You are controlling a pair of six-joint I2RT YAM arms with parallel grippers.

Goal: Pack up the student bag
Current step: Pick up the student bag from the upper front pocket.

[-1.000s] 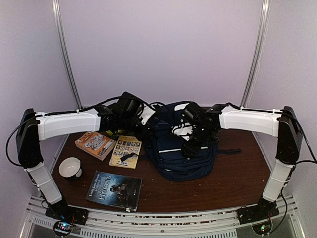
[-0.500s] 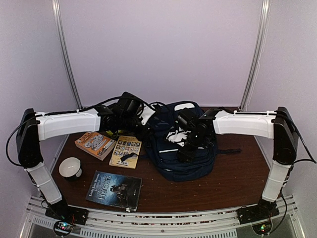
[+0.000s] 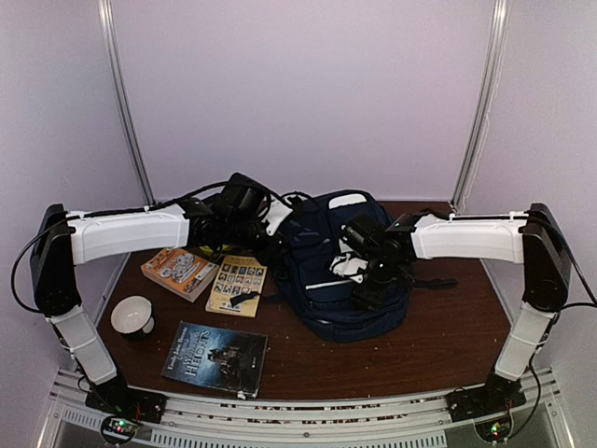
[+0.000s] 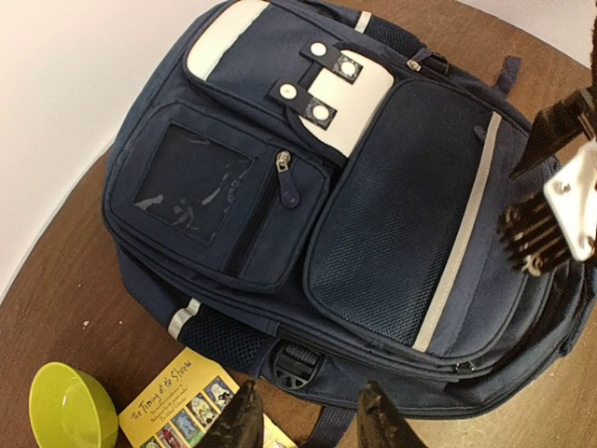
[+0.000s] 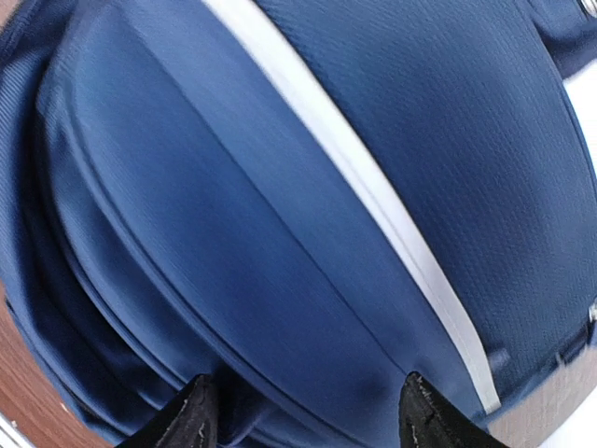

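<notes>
**Grippers.** The right gripper [image 5: 311,416] stands with its jaws wide apart and nothing between them. The left gripper [image 4: 311,422] is partly open and also empty.

**Task item.** The student bag [image 3: 322,280] lies flat on the table [image 3: 448,341], front pockets up. Its rounded navy side and white stripe fill the space directly beneath and ahead of the right fingertips. It lies wholly ahead of the left gripper, with its lower strap buckle [image 4: 297,357] just ahead of those fingertips.

**Findings.**
- No compartment appears open, so in my judgement packing cannot begin until a zip is drawn.
- The right wrist view shows no zip pull between the jaws. Closing here would likely pinch a loose fold of fabric, lift the shell and open nothing.
- Neither hand pins the bag. A sideways tug from the right gripper would probably slide it across the smooth table instead of running a zip.
- The yellow book [image 3: 237,284] and green bowl [image 4: 67,408] lie close beside the left gripper. A dragged bag or a low sweep could shove them.
- The dangling strap near the left fingertips could snag on descent.
</notes>
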